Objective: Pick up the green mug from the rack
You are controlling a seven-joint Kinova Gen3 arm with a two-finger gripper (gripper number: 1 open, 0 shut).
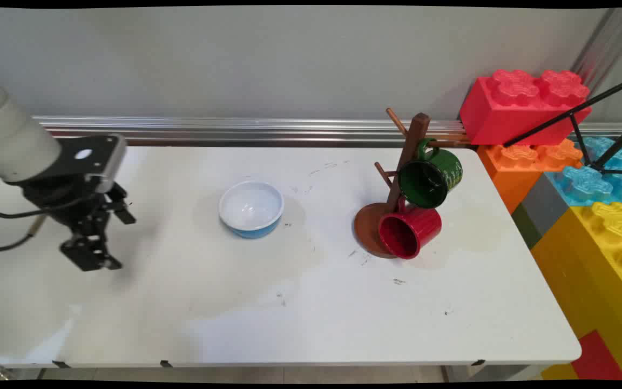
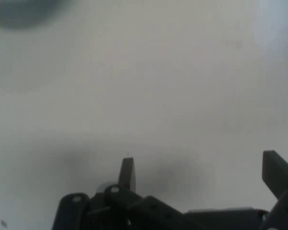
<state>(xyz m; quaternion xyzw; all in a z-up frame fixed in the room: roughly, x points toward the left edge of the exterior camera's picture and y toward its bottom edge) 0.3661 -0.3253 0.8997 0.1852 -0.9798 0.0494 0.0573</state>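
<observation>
From the main view, the gripper [image 1: 92, 259] hangs low over the table [image 1: 235, 302], well left of the bowl [image 1: 251, 208] and holding nothing. Far right of the bowl, the mug rack [image 1: 405, 162] carries a green mug [image 1: 431, 179] and a red mug [image 1: 409, 229].

In the hand view, the fingers [image 2: 127, 173] stand wide apart over bare tabletop (nothing between them).

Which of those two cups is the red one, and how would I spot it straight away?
Look to the right half of the white table, where a brown wooden mug stand rises from a round base. The glossy red mug hangs lowest, near that base, its mouth facing the camera. The dark green mug hangs above it.
</observation>
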